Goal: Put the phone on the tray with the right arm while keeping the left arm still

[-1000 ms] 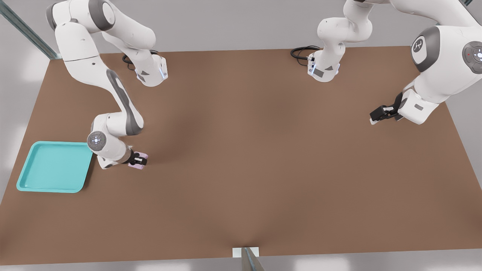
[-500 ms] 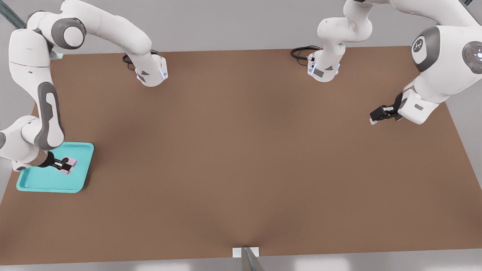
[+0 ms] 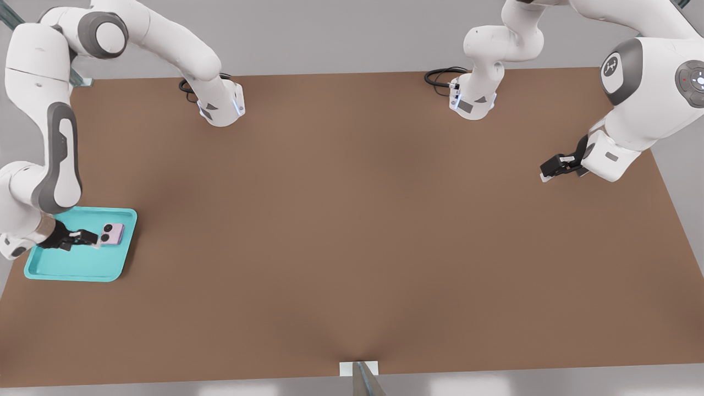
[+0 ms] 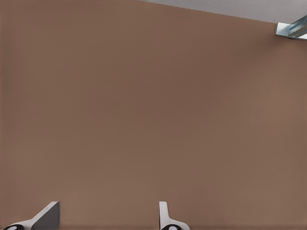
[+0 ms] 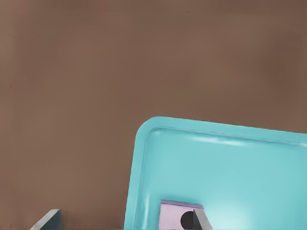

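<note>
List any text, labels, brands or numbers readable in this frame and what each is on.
No readable words or numbers anywhere.
A white logo mark sits on a grey patch of the parked arm; it is a symbol, too small to read as text.
The phone shows only two black lenses, no brand; it lies on the tray.
The gripper, open, sits beside the phone over the tray and bears no marking.

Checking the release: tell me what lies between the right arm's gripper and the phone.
Nothing in the front view: the gripper hangs over the tray with its fingers open, tips right at the edge of the phone, which lies flat on the tray's floor.
</note>
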Available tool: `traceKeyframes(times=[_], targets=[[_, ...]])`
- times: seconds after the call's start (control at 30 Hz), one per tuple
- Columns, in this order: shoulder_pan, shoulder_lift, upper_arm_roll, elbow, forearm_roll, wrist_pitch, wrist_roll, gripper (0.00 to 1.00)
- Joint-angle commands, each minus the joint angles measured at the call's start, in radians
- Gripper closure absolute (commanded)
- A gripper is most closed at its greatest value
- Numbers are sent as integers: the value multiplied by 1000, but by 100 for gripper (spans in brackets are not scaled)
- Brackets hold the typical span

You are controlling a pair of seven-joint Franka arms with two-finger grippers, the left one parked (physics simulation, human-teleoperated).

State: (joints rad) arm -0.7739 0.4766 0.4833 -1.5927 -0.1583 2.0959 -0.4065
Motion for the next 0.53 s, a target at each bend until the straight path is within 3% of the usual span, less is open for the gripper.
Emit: traceKeyframes(times=[0.0,0.07,0.1,0.13,0.17,0.27,0.3,0.5], targets=[[53,-29,129,91,-93,-247,119,0],[214,-36,213,197,-141,-384,357,0],[295,-148,192,198,-115,-422,391,0],[490,-234,-56,191,-24,-444,393,0],[747,-308,-394,180,102,-493,376,0],[901,-450,-552,91,100,-550,396,0],[904,-490,-555,8,102,-516,397,0],[846,-486,-532,-12,131,-484,365,0]])
